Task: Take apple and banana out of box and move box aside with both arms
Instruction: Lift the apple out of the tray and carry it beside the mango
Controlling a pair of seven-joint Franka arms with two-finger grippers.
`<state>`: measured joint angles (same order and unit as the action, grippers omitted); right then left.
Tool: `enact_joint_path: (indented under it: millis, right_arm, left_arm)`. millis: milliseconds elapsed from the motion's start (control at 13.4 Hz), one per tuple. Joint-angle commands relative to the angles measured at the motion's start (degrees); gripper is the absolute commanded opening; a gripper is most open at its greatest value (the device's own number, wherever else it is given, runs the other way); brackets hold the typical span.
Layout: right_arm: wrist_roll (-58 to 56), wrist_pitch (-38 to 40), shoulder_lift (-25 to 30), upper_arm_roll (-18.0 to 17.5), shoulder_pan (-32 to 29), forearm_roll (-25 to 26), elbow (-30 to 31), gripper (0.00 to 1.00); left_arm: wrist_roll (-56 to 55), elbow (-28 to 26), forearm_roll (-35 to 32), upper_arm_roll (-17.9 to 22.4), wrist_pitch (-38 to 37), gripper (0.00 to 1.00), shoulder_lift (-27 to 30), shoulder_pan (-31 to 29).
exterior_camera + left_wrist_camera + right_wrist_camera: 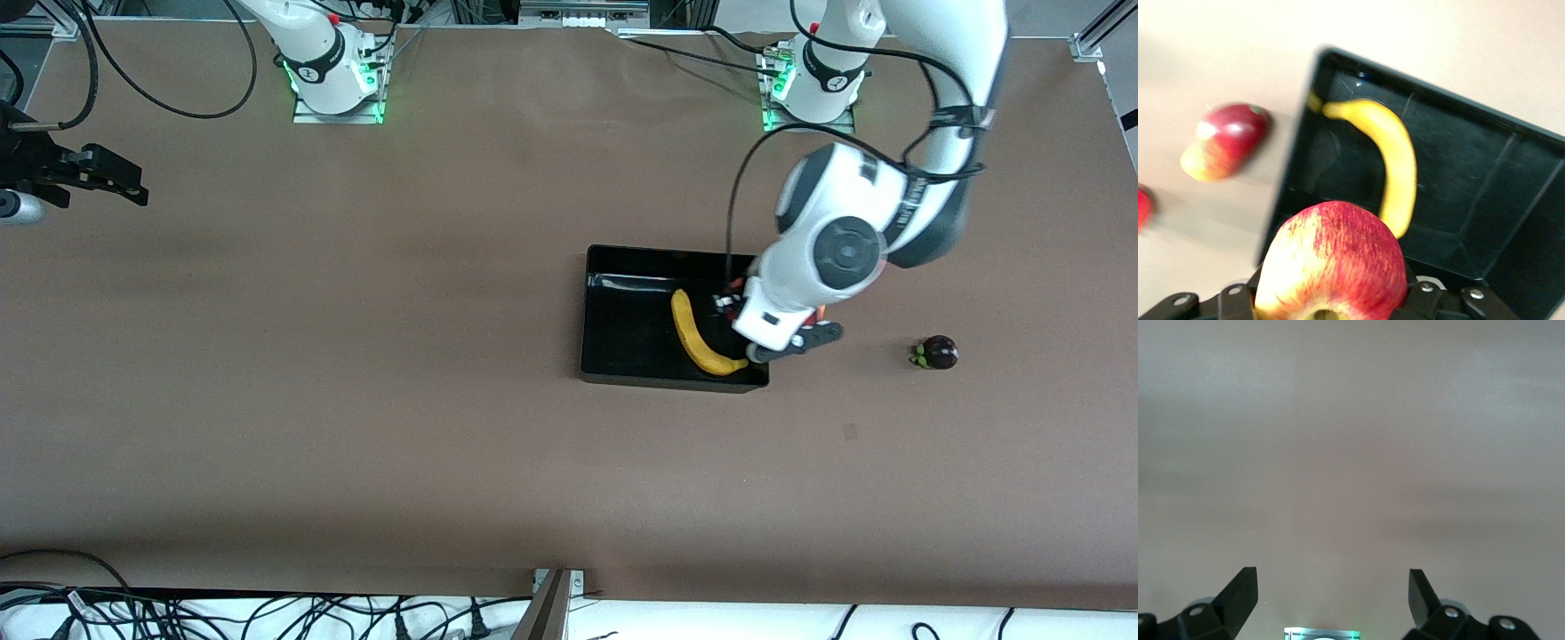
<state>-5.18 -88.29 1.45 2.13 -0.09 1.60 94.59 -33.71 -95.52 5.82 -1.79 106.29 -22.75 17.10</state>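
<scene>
Apple point(1331, 263) clamped in left gripper point(782, 342), up over the box point(622, 342) edge at the left arm's end.

Roughly a third done by the look of it: apple lifted clear of the box floor but not set down yet. Banana point(698, 342) lying inside the box, toward the left arm's end of it, untouched. Box itself not moved aside. Right gripper point(1331, 593) waiting well apart from the box over bare table point(356, 400) at the right arm's end, fingers spread wide, nothing between them. Mango point(1221, 143) on the table just beside the box in the left wrist view, plus a small dark fruit point(935, 353) farther out toward the left arm's end. Left to do: drop apple on the table, fetch banana, then shift box with both arms.
</scene>
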Motion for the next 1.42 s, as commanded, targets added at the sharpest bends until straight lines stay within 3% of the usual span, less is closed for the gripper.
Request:
enact_joint_path:
  millis: [0,299,748,1047,1346]
  right_arm:
    - [0.1,1.1,0.1,0.2,0.2,-0.9,-0.5,1.00]
    - [0.4,1.0,0.1,0.2,0.6,-0.9,-0.5,1.00]
    - [0.5,1.0,0.1,0.2,0.6,-0.9,-0.5,1.00]
    - [0.5,1.0,0.1,0.2,0.6,-0.9,-0.5,1.00]
    - [0.5,1.0,0.1,0.2,0.7,-0.9,-0.5,1.00]
  left_arm:
    - [12.2,0.0,0.3,-0.3,-1.5,0.00,0.1,-7.6]
    - [22.9,0.0,-4.2,0.0,0.5,0.00,-3.5,-13.4]
    - [21.9,0.1,-7.1,-0.1,14.3,0.00,-12.1,-14.4]
    - [20.6,0.0,-12.6,-0.1,20.2,0.00,-17.1,-14.6]
    - [20.7,-0.4,-12.9,-0.1,26.1,0.00,-19.3,-15.2]
